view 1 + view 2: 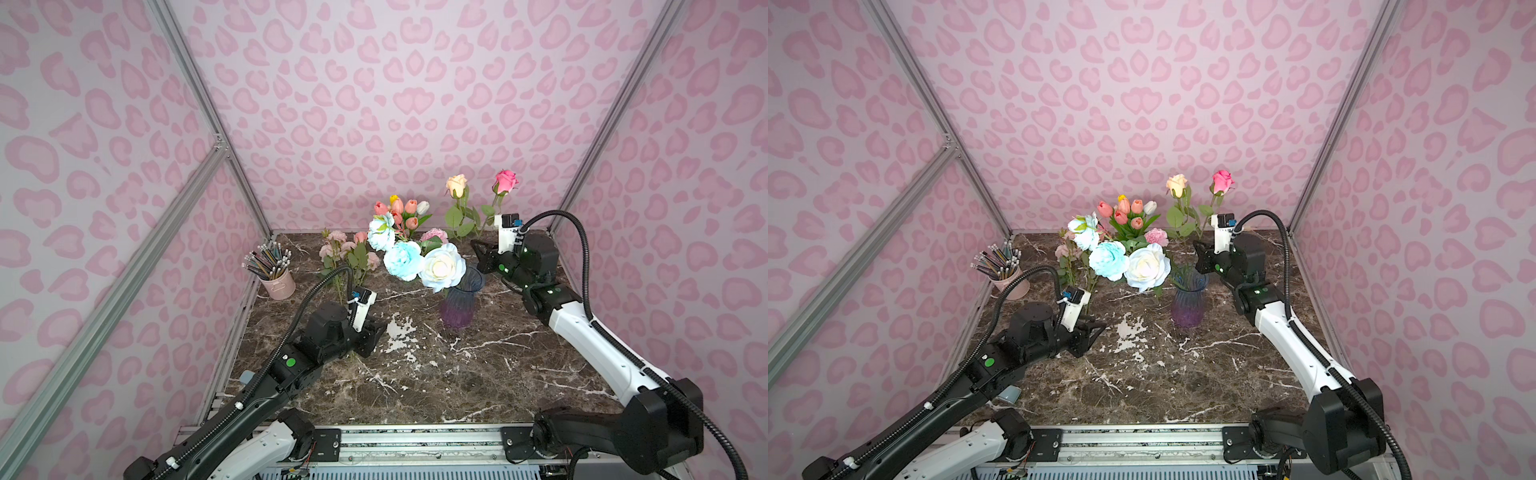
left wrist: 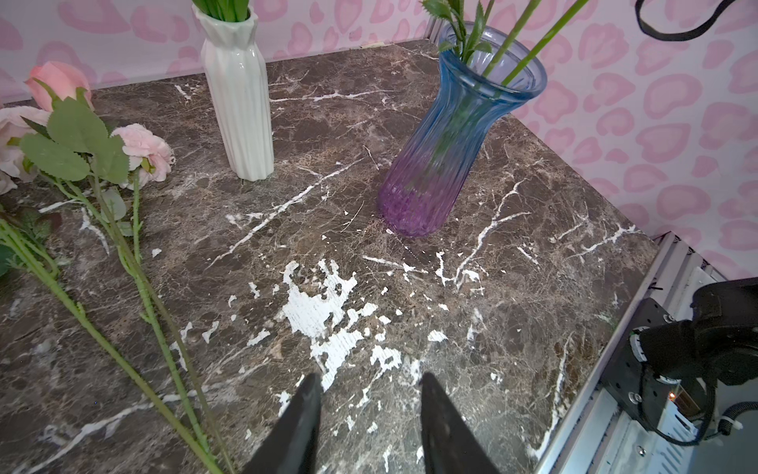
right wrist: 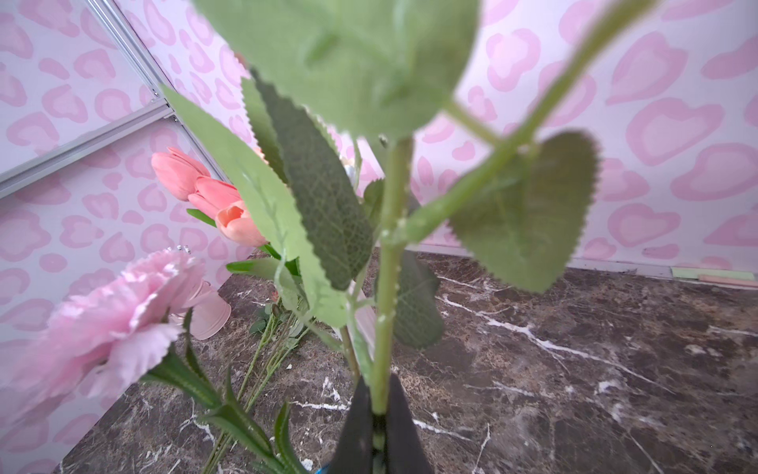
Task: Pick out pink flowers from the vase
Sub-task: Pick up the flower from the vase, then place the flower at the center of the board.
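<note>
The blue-to-purple glass vase [image 1: 458, 300] [image 2: 455, 135] stands right of the table's middle. It holds light blue peonies, a white rose and a ruffled pink flower [image 1: 434, 235] [image 3: 110, 320]. My right gripper [image 3: 379, 385] [image 1: 478, 248] is above and behind the vase rim, shut on a forked green stem [image 3: 387, 295]. That stem rises towards a magenta rosebud [image 1: 505, 181] and a peach rose [image 1: 456, 185]. Its lower end is hidden. Pale pink roses [image 1: 343, 249] [image 2: 143, 149] lie on the table at the left. My left gripper [image 2: 369, 381] [image 1: 380, 328] hovers open and empty over bare marble beside their stems.
A white ribbed vase [image 2: 238, 94] with salmon, yellow and white tulips [image 1: 400, 210] stands at the back. A pink cup of pencils [image 1: 277, 283] sits by the left wall. The aluminium frame and pink patterned walls close in three sides.
</note>
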`<action>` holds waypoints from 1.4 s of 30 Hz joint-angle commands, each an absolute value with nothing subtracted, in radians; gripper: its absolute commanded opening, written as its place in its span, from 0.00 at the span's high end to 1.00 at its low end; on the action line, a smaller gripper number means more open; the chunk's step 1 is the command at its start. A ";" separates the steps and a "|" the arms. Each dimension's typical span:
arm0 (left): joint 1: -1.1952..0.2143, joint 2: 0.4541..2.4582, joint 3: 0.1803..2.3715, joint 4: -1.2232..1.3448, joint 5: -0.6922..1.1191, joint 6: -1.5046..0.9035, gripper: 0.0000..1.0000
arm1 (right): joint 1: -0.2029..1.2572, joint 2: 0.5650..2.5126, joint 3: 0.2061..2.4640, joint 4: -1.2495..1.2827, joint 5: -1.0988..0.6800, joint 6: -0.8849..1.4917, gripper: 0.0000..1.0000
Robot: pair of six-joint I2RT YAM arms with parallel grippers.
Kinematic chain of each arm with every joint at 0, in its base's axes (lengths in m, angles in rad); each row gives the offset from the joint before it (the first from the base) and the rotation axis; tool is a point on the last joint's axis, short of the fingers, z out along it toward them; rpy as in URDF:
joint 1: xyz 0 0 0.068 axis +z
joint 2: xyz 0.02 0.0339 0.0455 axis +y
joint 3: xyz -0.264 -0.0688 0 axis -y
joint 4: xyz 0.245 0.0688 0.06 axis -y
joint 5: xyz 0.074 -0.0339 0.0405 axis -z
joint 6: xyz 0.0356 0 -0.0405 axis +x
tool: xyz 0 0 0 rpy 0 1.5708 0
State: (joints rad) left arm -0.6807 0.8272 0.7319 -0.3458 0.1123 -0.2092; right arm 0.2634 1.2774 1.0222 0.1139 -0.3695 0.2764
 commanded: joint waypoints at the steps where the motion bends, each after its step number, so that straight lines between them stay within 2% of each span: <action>1: -0.680 0.822 0.745 -0.343 0.111 -0.211 0.58 | 0.263 1.253 1.010 0.143 -0.350 0.260 0.95; 9: -0.681 0.817 0.857 -0.437 0.022 -0.244 0.57 | 0.262 1.155 1.076 0.071 -0.324 0.229 0.98; 14: -0.681 0.823 0.884 -0.421 0.078 -0.289 0.57 | 0.264 1.117 1.134 0.013 -0.339 0.220 1.00; 26: -0.681 0.783 0.964 -0.518 0.131 -0.231 0.56 | 0.264 1.028 1.206 -0.052 -0.345 0.169 1.00; 35: -0.694 0.771 1.014 -0.511 0.256 -0.251 0.55 | 0.262 0.997 1.280 -0.079 -0.383 0.139 1.00; 42: -0.724 0.764 1.047 -0.526 0.360 -0.134 0.57 | 0.307 0.958 1.340 -0.195 -0.431 0.088 1.00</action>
State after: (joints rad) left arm -0.7174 0.7677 1.0294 -0.5266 0.3004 -0.1974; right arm 0.2924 0.9703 1.3258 -0.1356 -0.4080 0.1192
